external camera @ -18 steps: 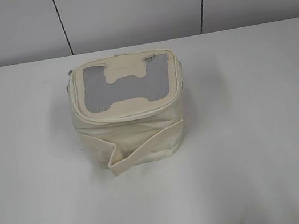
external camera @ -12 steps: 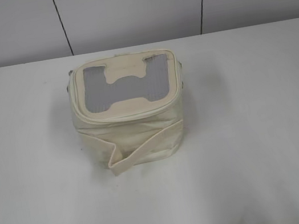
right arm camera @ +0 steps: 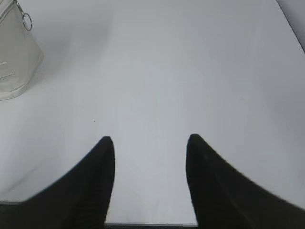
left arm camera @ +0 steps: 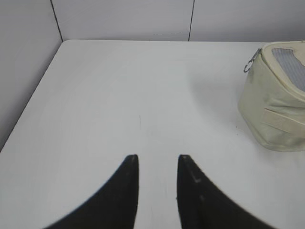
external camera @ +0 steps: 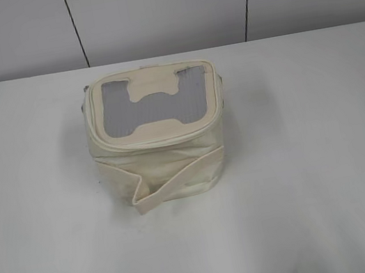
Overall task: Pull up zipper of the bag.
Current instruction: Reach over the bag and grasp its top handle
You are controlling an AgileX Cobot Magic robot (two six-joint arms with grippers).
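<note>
So the worktop (external camera: 330, 174) is bare but for the bag (external camera: 158, 141), which sits ahead and right of my left gripper (left arm camera: 157, 160) and ahead-left of my right gripper (right arm camera: 150, 140) — both spread apart, holding nothing, well clear. I'd brace the bag with one gripper, then pinch a ring pull and run it along the zipper (external camera: 161, 137). Only the wrist views show those rings (left arm camera: 249, 64) clearly — one at each side (right arm camera: 27, 20).
</note>
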